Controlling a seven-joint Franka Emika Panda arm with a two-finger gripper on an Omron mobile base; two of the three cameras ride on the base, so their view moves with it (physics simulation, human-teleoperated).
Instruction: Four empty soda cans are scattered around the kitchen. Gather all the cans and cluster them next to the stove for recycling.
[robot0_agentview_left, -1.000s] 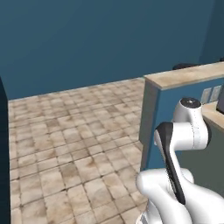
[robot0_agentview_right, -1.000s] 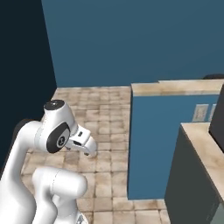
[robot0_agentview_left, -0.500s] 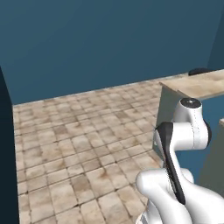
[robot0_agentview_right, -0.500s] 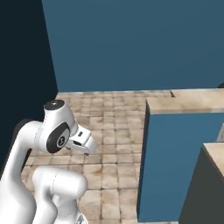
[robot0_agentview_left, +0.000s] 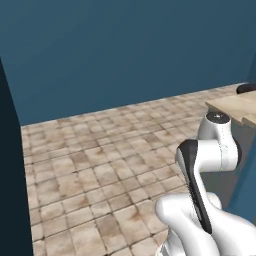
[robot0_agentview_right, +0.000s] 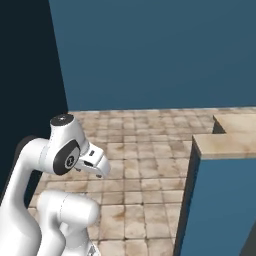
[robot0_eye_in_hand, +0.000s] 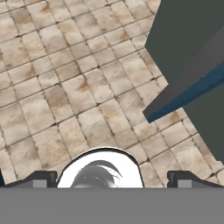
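One robot arm is showing, white with dark joints. Two dark fingertips are rising at the bottom of the hand view, one at each side, standing wide apart with nothing between them. One beige marble table is standing on a blue base, its top showing as two slabs meeting at a step. One small dark object is lying at its far end, too cut off to name. One brown tiled floor is spreading below one blue wall.
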